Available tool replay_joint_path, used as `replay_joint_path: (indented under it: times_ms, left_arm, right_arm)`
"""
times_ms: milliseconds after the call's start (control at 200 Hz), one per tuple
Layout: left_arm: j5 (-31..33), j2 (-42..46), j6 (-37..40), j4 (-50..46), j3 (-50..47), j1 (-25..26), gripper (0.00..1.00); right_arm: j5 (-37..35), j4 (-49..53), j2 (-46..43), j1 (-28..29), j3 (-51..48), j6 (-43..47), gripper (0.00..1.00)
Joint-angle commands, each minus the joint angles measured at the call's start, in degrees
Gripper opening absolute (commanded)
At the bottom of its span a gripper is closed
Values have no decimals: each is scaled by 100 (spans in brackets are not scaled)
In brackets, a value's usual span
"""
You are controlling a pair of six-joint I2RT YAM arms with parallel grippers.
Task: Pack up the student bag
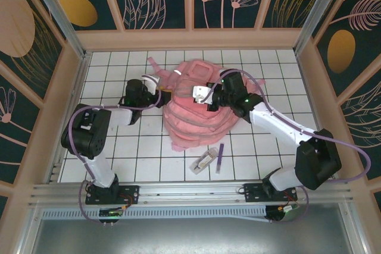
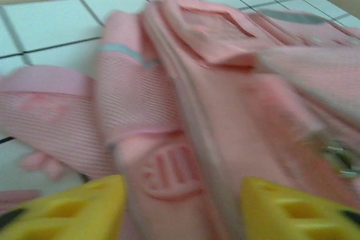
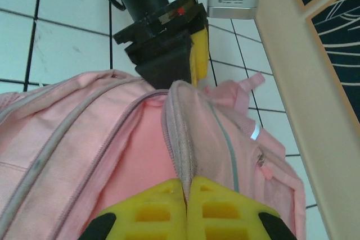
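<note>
My right tool (image 3: 185, 186) is clenched on the zip edge of the pink bag (image 3: 112, 139). Its yellow fingers (image 3: 152, 212) are pressed together with the fabric rim caught between them. My left tool (image 2: 183, 186) is released, jaws wide apart, with a fold of the bag's fabric lying between them; I cannot tell whether they touch it. The bag lies slumped and crumpled in the middle of the white tiled desk (image 1: 119, 63). Its main opening gapes unzipped, and its straps spill toward the far left.
</note>
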State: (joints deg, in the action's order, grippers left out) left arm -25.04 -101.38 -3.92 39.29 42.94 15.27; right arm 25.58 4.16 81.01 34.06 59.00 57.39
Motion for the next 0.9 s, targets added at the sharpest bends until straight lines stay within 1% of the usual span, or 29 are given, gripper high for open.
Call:
replay_joint_path:
  times_ms: [0, 35, 75, 105, 195, 265, 340, 430, 505, 591, 661, 691, 741, 756, 816, 896]
  left_arm:
    - [-147, 615, 395, 1206, -697, -94, 99]
    - [-313, 753, 519, 1465, -830, -95, 99]
    - [-523, 869, 670, 1410, -815, -95, 99]
    - [-757, 915, 805, 1195, -716, -101, 99]
    - [-1750, 833, 1397, 319, -248, -95, 99]
    - [-2172, 762, 1782, -210, 43, -99, 99]
    - [-2617, 868, 2505, -608, 178, -95, 99]
    - [-2816, 1111, 3396, -1011, 253, -96, 99]
    - [-2918, 1180, 4507, -2140, 602, -88, 99]
    - [-2958, 1042, 5009, -3034, 1112, -34, 99]
    - [-2779, 947, 5121, -3074, 1241, 113, 98]
    - [-2697, 901, 5121, -2995, 1243, 168, 96]
    - [-2511, 771, 4901, -2828, 1244, 245, 89]
    - [-2486, 729, 4879, -2849, 1416, 268, 86]
    - [-2253, 538, 4726, -2951, 1658, 381, 72]
    - [-2111, 356, 5116, -3287, 1872, 550, 52]
  right_arm:
    - [1171, -514, -180, -131, 365, -459, 0]
    - [1304, -514, -128, -224, 382, -601, 0]
    - [1431, -469, -66, -241, 424, -748, 0]
    - [1566, -419, -7, -436, 473, -829, 0]
    - [1905, -250, 133, -639, 574, -986, 0]
    - [2109, -278, 185, -760, 578, -1153, 0]
    - [2247, -401, 253, -847, 530, -1365, 0]
    - [2238, -379, 297, -856, 475, -1323, 0]
    - [2221, -360, 352, -853, 441, -1316, 0]
    - [2273, -368, 390, -813, 437, -1340, 0]
    - [2267, -422, 410, -754, 420, -1326, 0]
    - [2266, -450, 415, -736, 405, -1335, 0]
    - [2258, -450, 456, -703, 406, -1344, 0]
    - [2262, -451, 464, -691, 410, -1355, 0]
    - [2258, -447, 493, -638, 403, -1371, 0]
    - [2144, -575, 478, -533, 326, -1400, 0]
